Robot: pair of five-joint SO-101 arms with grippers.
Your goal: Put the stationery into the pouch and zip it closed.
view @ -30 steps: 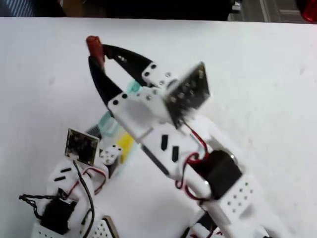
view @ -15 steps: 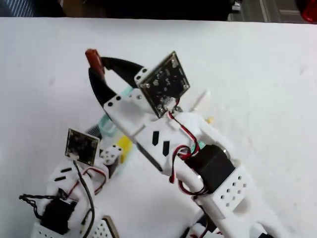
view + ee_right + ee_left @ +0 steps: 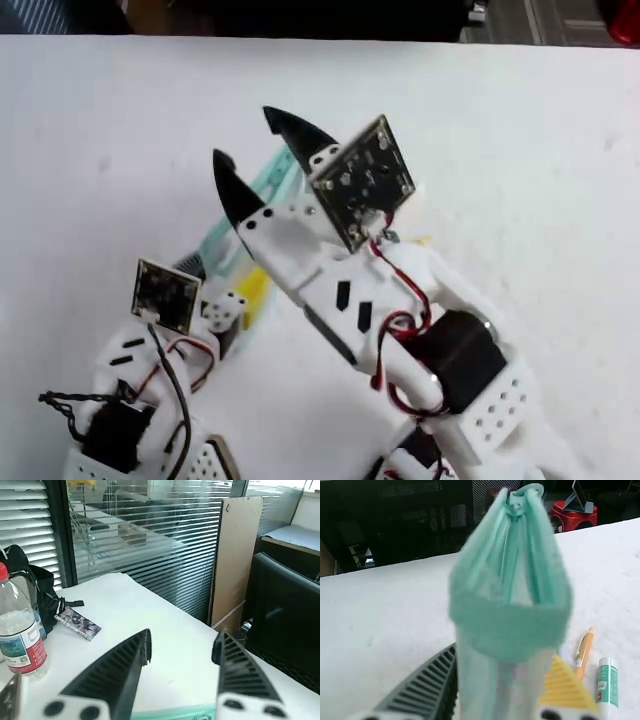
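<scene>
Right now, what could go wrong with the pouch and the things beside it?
1. The left jaws hold the pouch at one end only, and its mouth looks narrow; an item could catch on the rim.
2. The pencil and the tube lie close together, so the open right jaws may knock one away.

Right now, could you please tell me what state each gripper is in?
Left gripper: closed on the pouch.
Right gripper: open, holding nothing.

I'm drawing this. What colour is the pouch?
The pouch is mint green, clearest in left wrist view.
</scene>
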